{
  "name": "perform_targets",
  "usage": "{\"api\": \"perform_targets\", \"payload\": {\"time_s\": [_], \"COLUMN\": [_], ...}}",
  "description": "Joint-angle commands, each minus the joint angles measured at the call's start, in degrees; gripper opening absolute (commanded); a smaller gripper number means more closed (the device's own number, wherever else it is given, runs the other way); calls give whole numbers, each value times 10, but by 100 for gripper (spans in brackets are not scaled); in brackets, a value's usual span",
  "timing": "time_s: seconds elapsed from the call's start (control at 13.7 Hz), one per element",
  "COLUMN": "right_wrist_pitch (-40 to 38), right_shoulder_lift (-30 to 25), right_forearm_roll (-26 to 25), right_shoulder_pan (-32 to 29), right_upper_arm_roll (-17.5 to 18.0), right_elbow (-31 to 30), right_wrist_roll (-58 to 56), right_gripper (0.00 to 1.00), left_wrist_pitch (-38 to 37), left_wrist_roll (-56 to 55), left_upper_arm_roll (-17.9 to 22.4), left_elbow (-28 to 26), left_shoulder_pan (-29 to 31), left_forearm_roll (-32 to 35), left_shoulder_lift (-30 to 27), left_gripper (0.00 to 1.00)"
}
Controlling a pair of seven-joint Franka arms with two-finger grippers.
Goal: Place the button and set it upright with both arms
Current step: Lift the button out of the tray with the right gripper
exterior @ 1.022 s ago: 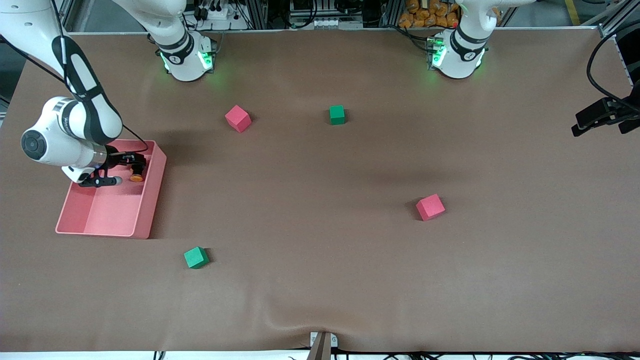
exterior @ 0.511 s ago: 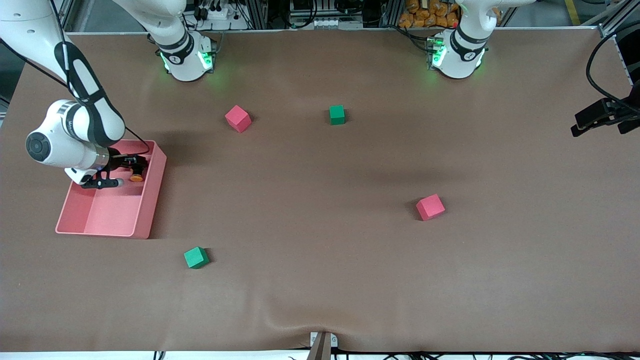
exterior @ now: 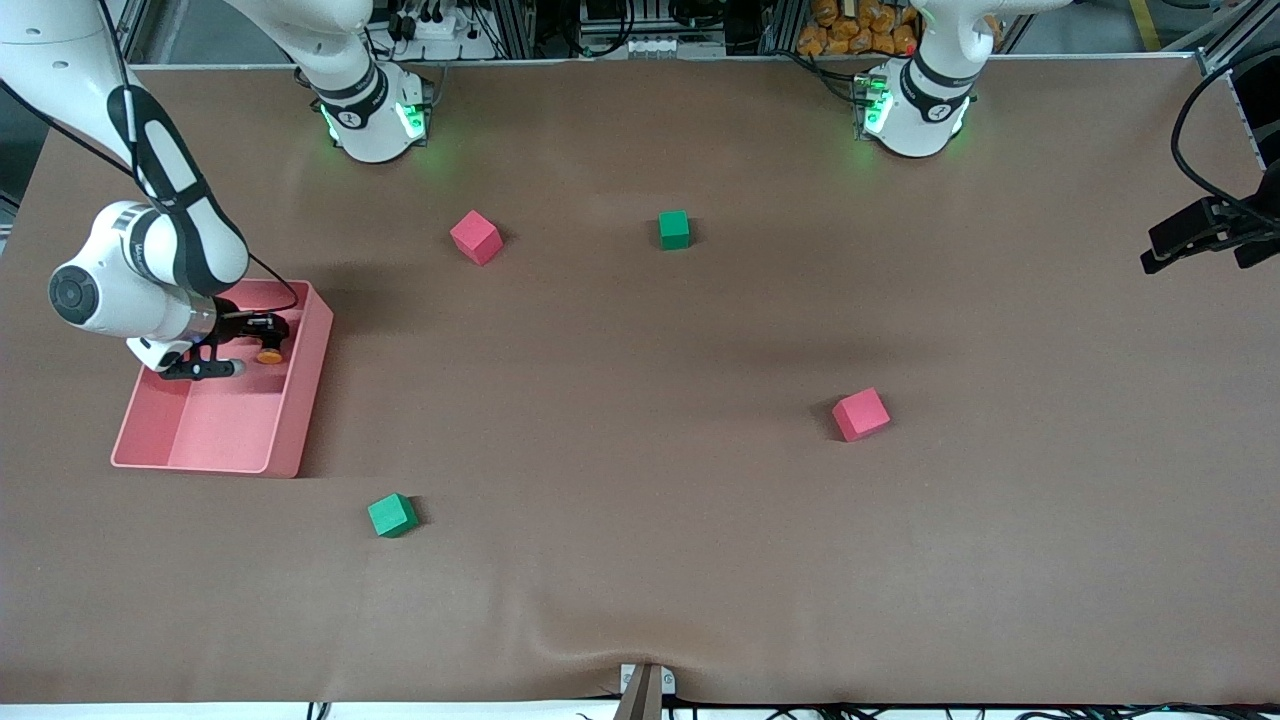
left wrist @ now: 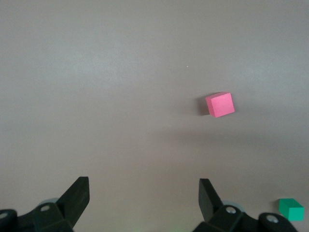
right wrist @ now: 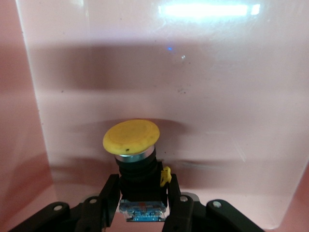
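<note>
The right gripper point(exterior: 262, 338) was down inside the pink tray point(exterior: 300, 420), at the end of the tray farther from the front camera. Its fingers point(right wrist: 107, 200) were pressed in on both sides of the button point(right wrist: 137, 166), clamping the black body. The orange-yellow cap point(right wrist: 131, 137) stuck out past the fingertips toward the tray's wall. In the front view the cap showed as a small orange spot at the gripper's tip point(exterior: 269, 354), so the button was in the tray, held by the right arm point(exterior: 150, 270). Whether it rested on the tray floor or hung just above it, I could not tell.

The tray sat toward the right arm's end of the table point(exterior: 640, 560), on the brown cloth.

The left gripper point(exterior: 1205, 238) waited off at the left arm's end of the table, up in the air over the table's edge. Its fingers point(left wrist: 77, 198) stood wide apart with nothing between them. Through the gap the left wrist view showed bare cloth, a pink cube point(left wrist: 220, 104) and a green cube point(left wrist: 291, 209).

Four cubes lay scattered. One pink cube point(exterior: 475, 237) and one green cube point(exterior: 674, 229) sat near the arms' bases. Another pink cube point(exterior: 860, 414) lay nearer the front camera, toward the left arm's end. A second green cube point(exterior: 392, 515) lay nearer the camera than the tray, just apart from its corner.
</note>
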Motion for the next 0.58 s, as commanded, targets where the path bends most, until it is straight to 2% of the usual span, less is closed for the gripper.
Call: {"api": "perform_targets", "payload": {"time_s": [0.0,0.51], "right_wrist_pitch": [3,-30], "right_shoulder_lift": [7,-26], "right_forearm_roll": [0,1], "right_shoulder_pan": [-13,-25], "right_upper_arm_roll": [4,5], "right_elbow": [11,39], "right_wrist_roll": [-5,-13], "right_gripper": [35,21], "left_wrist_pitch": [-7,-7], "left_wrist_roll": [15,14], "left_upper_arm_roll": [0,0], "left_elbow": [6,7], "left_shoulder_pan": [2,1], "left_forearm_roll": [-10,-10], "left_shoulder_lift": [2,2], "left_gripper": [100,100]}}
